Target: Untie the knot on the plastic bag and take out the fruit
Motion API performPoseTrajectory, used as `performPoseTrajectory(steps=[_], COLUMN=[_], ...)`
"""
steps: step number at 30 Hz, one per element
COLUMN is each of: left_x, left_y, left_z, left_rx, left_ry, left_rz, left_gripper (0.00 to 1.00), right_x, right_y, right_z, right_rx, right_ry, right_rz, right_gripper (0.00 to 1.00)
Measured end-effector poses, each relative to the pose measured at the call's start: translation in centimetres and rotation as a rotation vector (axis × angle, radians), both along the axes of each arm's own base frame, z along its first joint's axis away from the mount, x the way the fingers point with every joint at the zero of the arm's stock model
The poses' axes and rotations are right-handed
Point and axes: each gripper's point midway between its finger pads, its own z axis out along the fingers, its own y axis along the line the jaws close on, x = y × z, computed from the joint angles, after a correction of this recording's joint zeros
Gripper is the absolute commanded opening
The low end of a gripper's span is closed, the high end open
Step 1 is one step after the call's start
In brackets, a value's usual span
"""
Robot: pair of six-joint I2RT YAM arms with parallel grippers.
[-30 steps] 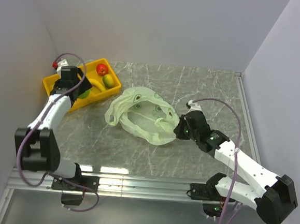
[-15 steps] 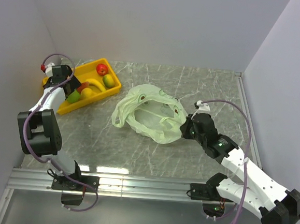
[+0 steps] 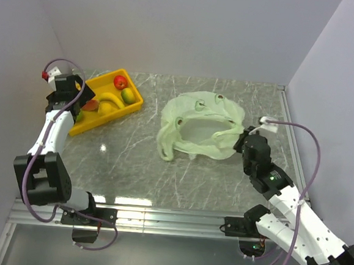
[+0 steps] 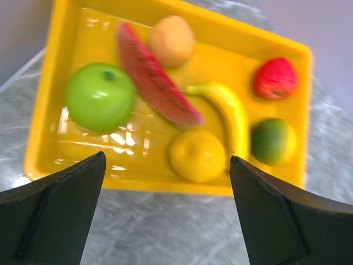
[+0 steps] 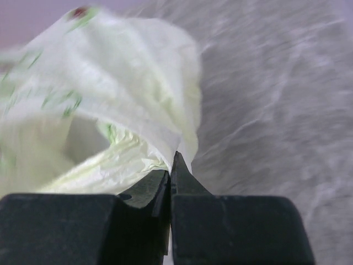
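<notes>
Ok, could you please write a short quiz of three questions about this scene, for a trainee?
1. True or false: the right gripper is shut on the plastic bag.
2. Where is the fruit? A) in the yellow tray B) inside the bag C) in the right gripper
3. Complete: the left gripper, above the tray, is ____.
Key: 1 true; 2 A; 3 open.

The left arm reaches out, and the left gripper is wide open. The right arm bends, its right gripper pinching the plastic bag.
</notes>
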Motion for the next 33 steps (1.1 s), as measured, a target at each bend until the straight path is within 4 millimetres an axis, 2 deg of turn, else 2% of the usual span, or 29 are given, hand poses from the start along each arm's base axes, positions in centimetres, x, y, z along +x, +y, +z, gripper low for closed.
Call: performPoseTrajectory(steps=[4, 7, 9, 11, 14, 15, 17, 18, 20, 22, 26, 29, 33], left_x=[-0.4, -0.8, -1.3, -2.3, -4.5, -5.5, -7.6, -8.8, -11.3, -13.8, -18.8, -21.2, -22.0], left_y=[-3.6, -6.8, -8.5, -10.0, -12.6, -13.6, -14.9, -15.1, -14.6, -13.5, -10.7, -9.2, -8.3], left_z=[2.6, 5.1, 7.2, 9.7, 14.2, 16.1, 19.3, 20.8, 23.2, 25.3, 27.7, 27.4, 24.4], left_rx=[-0.015, -0.025, -0.022, -0.012, 0.008, 0.017, 0.039, 0.053, 0.089, 0.122, 0.180, 0.197, 0.206], left_ry=[-0.047, -0.070, -0.095, -0.132, -0.205, -0.243, -0.305, -0.341, -0.397, -0.451, -0.559, -0.591, -0.555], left_rz=[-0.119, -0.235, -0.301, -0.360, -0.457, -0.493, -0.552, -0.568, -0.557, -0.517, -0.388, -0.313, -0.265], left_gripper=[0.99, 0.99, 0.99, 0.99, 0.99, 0.99, 0.99, 0.99, 0.99, 0.99, 0.99, 0.99, 0.99], right_x=[0.7, 0.1, -0.5, -1.0, -2.0, -2.3, -2.9, -3.2, -3.8, -4.3, -5.5, -7.1, -10.2], right_y=[-6.1, -9.9, -11.9, -13.4, -14.8, -15.1, -15.2, -15.2, -15.1, -15.0, -14.6, -14.2, -13.7], right_z=[1.2, 0.7, 0.1, -0.6, -2.0, -2.4, -3.1, -3.3, -3.0, -1.3, 4.7, 9.3, 14.3], right_rx=[-0.012, -0.025, -0.026, -0.012, 0.026, 0.033, 0.036, 0.036, 0.027, 0.038, 0.099, 0.129, 0.137], right_ry=[-0.068, -0.076, -0.065, -0.049, -0.010, 0.005, 0.039, 0.057, 0.085, 0.076, -0.044, -0.167, -0.341], right_rz=[-0.250, -0.403, -0.485, -0.553, -0.635, -0.653, -0.663, -0.662, -0.652, -0.642, -0.593, -0.518, -0.417], right_gripper=[0.00, 0.00, 0.00, 0.05, 0.44, 0.67, 0.88, 0.94, 0.94, 0.94, 0.95, 0.95, 0.97])
